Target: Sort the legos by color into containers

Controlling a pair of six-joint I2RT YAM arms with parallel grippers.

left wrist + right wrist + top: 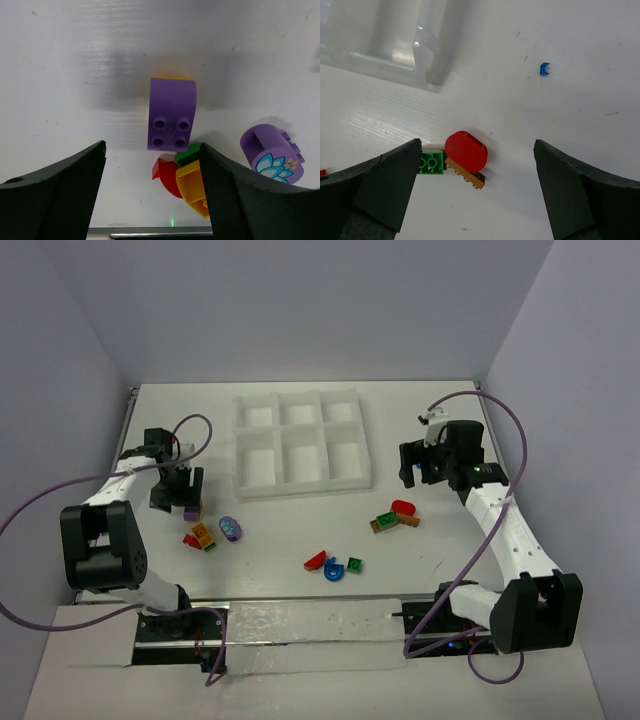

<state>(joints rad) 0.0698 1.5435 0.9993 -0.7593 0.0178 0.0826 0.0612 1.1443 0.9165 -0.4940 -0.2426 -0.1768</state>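
Top external view: on the table the white tray sits at the back, legos loose in front of it. Left gripper, jaws spread wide, hangs over a purple brick. Right gripper, jaws wide too, hangs over a small blue piece.

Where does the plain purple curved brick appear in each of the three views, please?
Top external: the purple curved brick is at the left, just below the left gripper in the picture.
Left wrist: at the centre of the picture, with its studs at the lower end.
Right wrist: not in it.
Shared landmark: the round purple piece with the flower print lies close by in both of those views.
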